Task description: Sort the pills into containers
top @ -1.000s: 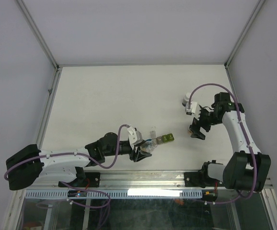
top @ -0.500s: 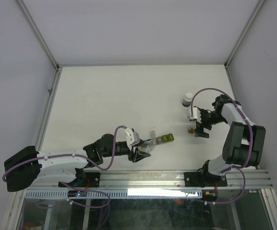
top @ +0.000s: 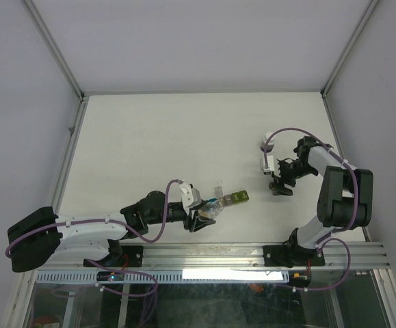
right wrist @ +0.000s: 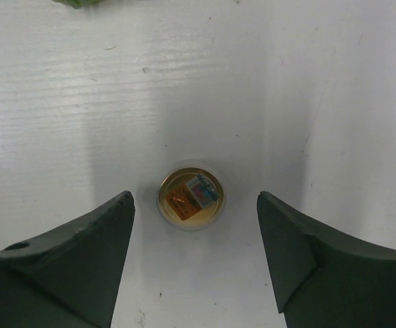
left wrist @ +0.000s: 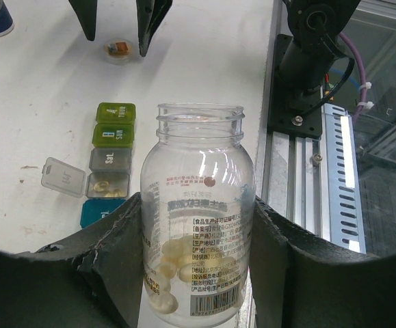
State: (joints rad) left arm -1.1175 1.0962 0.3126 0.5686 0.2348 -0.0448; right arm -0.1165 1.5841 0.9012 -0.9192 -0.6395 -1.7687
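The containers [left wrist: 109,160] lie flat on the white tabletop [top: 170,137], a strip of joined compartments running from a blue end to a yellow-green end. The compartment next to the blue end stands open. Its clear lid [left wrist: 63,176] is swung out to the strip's side, and a few pale pills [left wrist: 106,185] lie inside. The other lids look closed.

Just beside the strip's blue end, the left end effector [top: 202,216] is clamped on a clear pill bottle [left wrist: 199,205]. The bottle has no cap, and more pale pills [left wrist: 174,263] are gathered at its bottom. Whether it touches the strip cannot be told.

Beyond the strip's yellow-green end, apart from it, a small round cup [right wrist: 191,195] sits on the tabletop with an orange piece and a blue piece inside. The right end effector [top: 280,184] stands over it. Its fingers are apart, one on each side of the cup, and neither touches it.
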